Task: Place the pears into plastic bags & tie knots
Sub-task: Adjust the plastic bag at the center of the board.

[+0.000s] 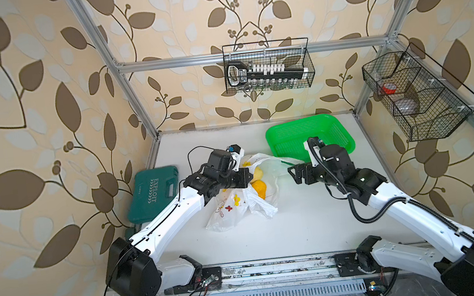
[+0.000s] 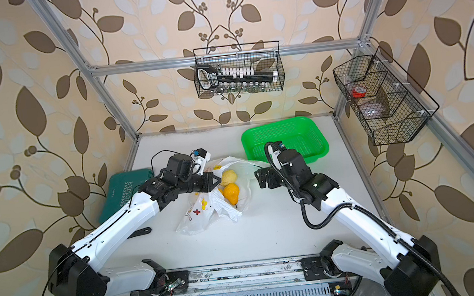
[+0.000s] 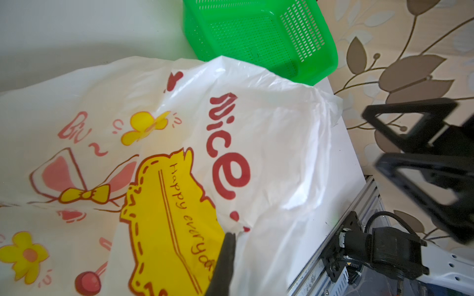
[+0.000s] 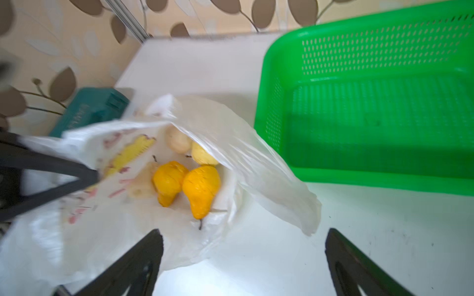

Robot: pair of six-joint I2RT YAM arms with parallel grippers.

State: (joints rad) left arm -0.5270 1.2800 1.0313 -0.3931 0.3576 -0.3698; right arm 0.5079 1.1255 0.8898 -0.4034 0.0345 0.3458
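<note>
Roughly half done, to judge from the scene. Already packed: four pears (image 4: 201, 189), lying inside the bag (image 4: 259, 164) near the middle of the bench (image 1: 299, 226). No fruit visible in the green basket (image 4: 359, 38) behind it. Left to do, probably: closing the mouth and tying the knot. No knot visible yet.

Pinching a fold of the bag's upper film with the left claw (image 3: 229, 238), closed tight and holding that edge up like a flap. Standing wide open with the right claw (image 4: 243, 233), empty, well above the bench just beside the bag mouth, touching nothing.

About materials: very thin, translucent white film, crinkled and limp, printed with red letters "Nice", yellow flowers and a rabbit; likely slippery and easy to tear. Smooth, firm-looking pears, two orange and two pale cream, wide at the bottom and narrow at the dark stem. Rigid perforated plastic for the basket; matte white for the bench.
</note>
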